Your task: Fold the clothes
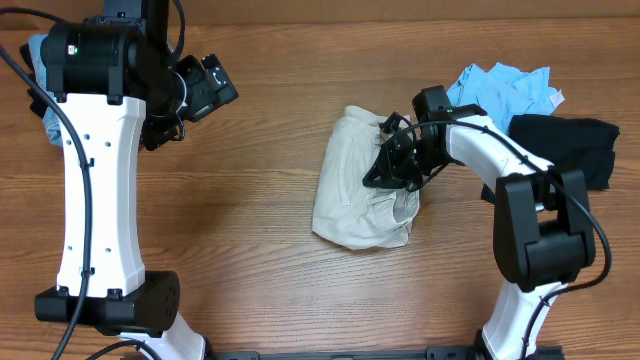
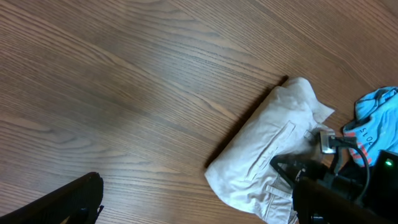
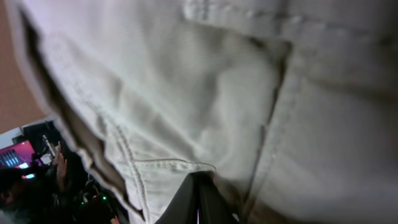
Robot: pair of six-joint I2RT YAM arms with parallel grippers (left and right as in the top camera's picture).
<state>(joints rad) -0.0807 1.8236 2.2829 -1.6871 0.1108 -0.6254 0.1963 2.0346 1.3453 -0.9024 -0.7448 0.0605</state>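
While right hand (image 1: 378, 175) is pinched shut on bundled cream-beige cotton trousers (image 1: 345, 200), left hand (image 1: 222, 85) hangs open above brown wooden surface (image 1: 250, 250), well apart.

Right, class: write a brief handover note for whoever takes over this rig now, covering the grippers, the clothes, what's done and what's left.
Left gripper: open, empty, off to the left, clear of the clothes.
Right gripper: shut on the middle of the cream trousers.
Clothes: trousers bunched in the middle; light-blue tee and black garment crumpled at the right; blue cloth in the far-left corner.
Done: trousers roughly doubled over, not neat.
Left: finish that fold, then the rest.
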